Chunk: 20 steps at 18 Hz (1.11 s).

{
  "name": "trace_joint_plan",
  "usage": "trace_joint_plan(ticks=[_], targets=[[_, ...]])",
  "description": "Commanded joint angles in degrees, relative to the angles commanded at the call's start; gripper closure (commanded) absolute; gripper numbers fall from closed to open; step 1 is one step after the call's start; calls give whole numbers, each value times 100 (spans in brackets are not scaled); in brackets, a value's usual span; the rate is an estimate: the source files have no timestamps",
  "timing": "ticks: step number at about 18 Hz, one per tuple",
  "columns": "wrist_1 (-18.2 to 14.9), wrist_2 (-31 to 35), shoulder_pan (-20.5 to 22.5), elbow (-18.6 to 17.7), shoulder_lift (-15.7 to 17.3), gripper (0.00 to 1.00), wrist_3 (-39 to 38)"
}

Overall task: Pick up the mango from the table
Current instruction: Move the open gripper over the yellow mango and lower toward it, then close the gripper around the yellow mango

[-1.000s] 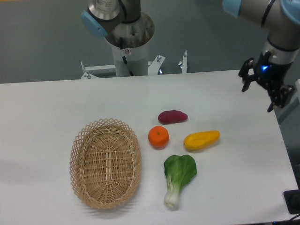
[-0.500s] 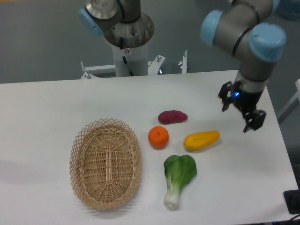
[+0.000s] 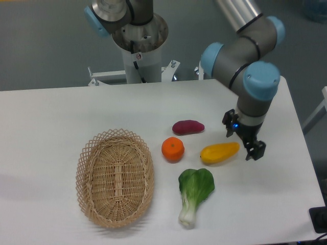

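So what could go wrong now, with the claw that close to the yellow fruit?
The black two-finger gripper hangs open over the rounded right end of the elongated yellow mango, not its middle. Closing there, the fingers might slip off. A nudge could also roll the mango toward the round orange citrus.

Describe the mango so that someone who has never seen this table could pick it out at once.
On the white table, look right of the wicker basket to the cluster of produce. The mango is its rightmost piece, beside the gripper. It is the only yellow, elongated fruit; the orange is round, the tuber purple-red, the bok choy green.
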Motion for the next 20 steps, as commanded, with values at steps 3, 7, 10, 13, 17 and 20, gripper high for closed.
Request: trace_joint_plan(ticks=[3,7,10,13,17,20], targets=[[404,27,0,-343,18,0,79],[475,27,0,-449,-35,0,0],[510,27,-17,-458,-79,0,-9],[546,27,-52,-485,-141,0,-79],[563,18,-97,-528,-228,0,-193],[773,18,-97,-590,-237,0,-193]])
